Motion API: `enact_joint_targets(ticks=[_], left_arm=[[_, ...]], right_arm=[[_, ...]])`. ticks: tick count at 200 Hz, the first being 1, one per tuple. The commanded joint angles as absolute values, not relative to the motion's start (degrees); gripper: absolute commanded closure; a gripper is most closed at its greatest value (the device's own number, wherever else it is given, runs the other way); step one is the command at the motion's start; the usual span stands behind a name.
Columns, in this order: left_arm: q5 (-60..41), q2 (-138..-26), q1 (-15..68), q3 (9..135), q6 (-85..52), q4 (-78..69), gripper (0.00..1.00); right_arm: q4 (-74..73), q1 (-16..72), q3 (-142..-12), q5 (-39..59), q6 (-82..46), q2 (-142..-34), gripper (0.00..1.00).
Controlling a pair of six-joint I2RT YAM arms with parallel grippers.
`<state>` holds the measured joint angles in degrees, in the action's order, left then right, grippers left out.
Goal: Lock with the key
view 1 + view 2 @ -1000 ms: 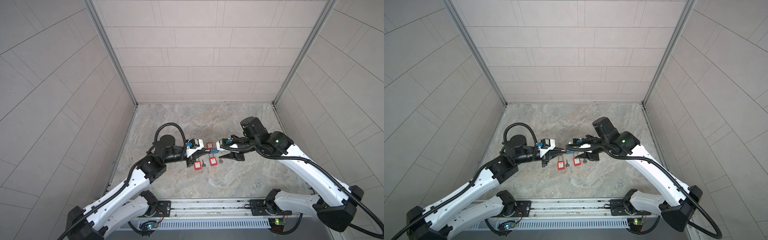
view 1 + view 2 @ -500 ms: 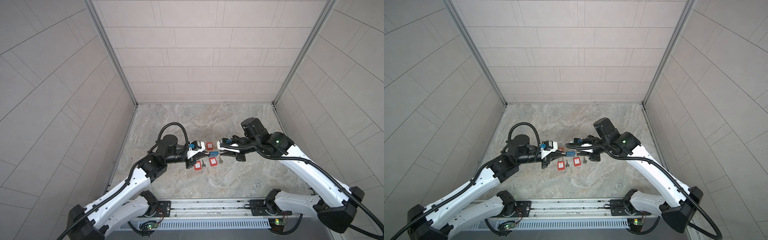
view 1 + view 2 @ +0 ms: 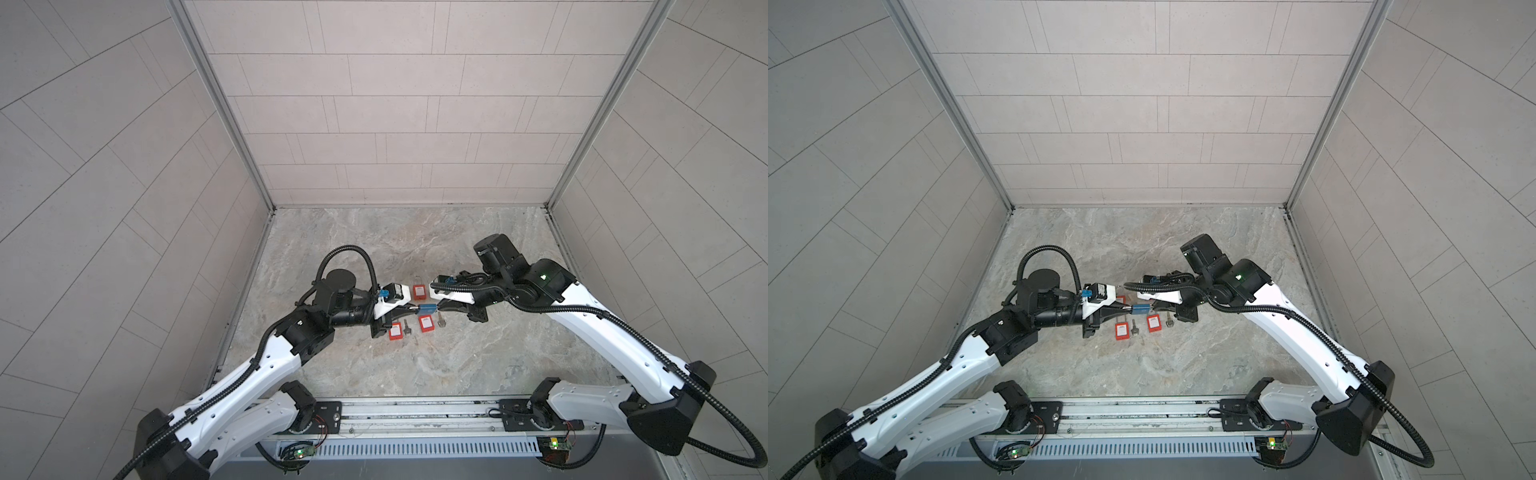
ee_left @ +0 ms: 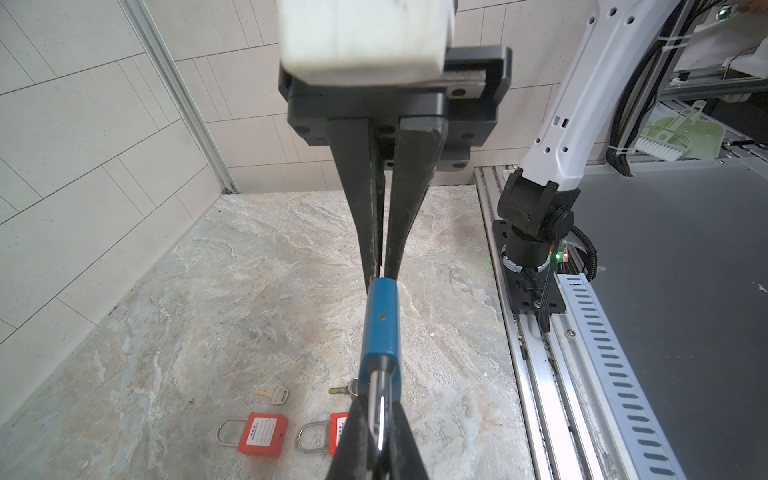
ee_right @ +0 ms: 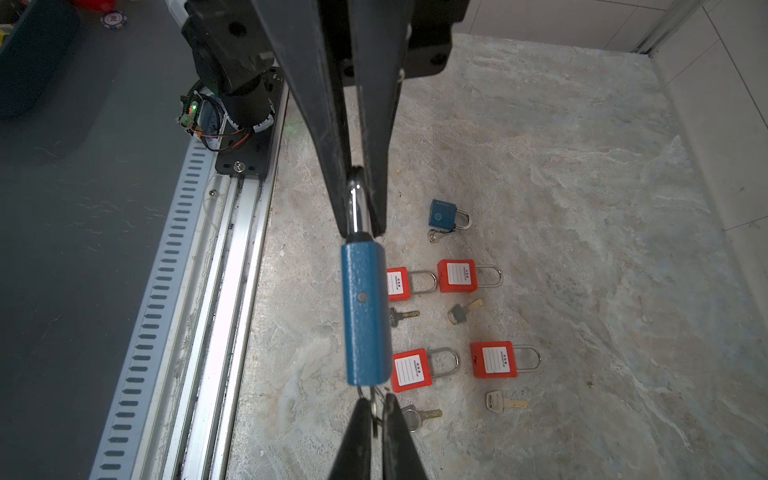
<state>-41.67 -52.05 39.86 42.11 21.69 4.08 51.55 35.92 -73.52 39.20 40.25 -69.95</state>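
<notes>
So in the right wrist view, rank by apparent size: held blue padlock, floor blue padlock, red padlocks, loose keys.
Held blue padlock, nearness inflates it
red padlocks, all four alike
floor blue padlock
loose keys

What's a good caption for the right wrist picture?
Teamwork: left hand holds a blue padlock by its shackle while right hand grips the key; red padlocks lie nearby.

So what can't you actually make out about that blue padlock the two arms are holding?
1. The key: the right tool is closed over it in the right wrist view; only a sliver of metal shows.
2. The shackle: edge-on in both wrist views and pinched by the left tool, so locked or open is unclear.
3. In both top views the blue padlock is too small for either detail.
</notes>
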Motion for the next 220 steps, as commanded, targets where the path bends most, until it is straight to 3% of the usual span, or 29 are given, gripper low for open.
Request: enact_joint_targets(ticks=[1,43,220], left_arm=[[-43.3,-51.1,39.7,44.8,23.5,1.3,1.0],[-41.9,-50.6,39.6,45.5,25.8,4.1,1.0],[-35.3,-47.2,37.8,47.7,32.4,18.4,1.0]], right_arm=[[53.5,35.8,-75.5,40.2,41.1,-70.6,0.92],[55.5,35.8,-76.4,39.8,42.0,-71.8,1.0],[56.8,30.6,-70.4,39.8,43.2,-71.8,1.0]])
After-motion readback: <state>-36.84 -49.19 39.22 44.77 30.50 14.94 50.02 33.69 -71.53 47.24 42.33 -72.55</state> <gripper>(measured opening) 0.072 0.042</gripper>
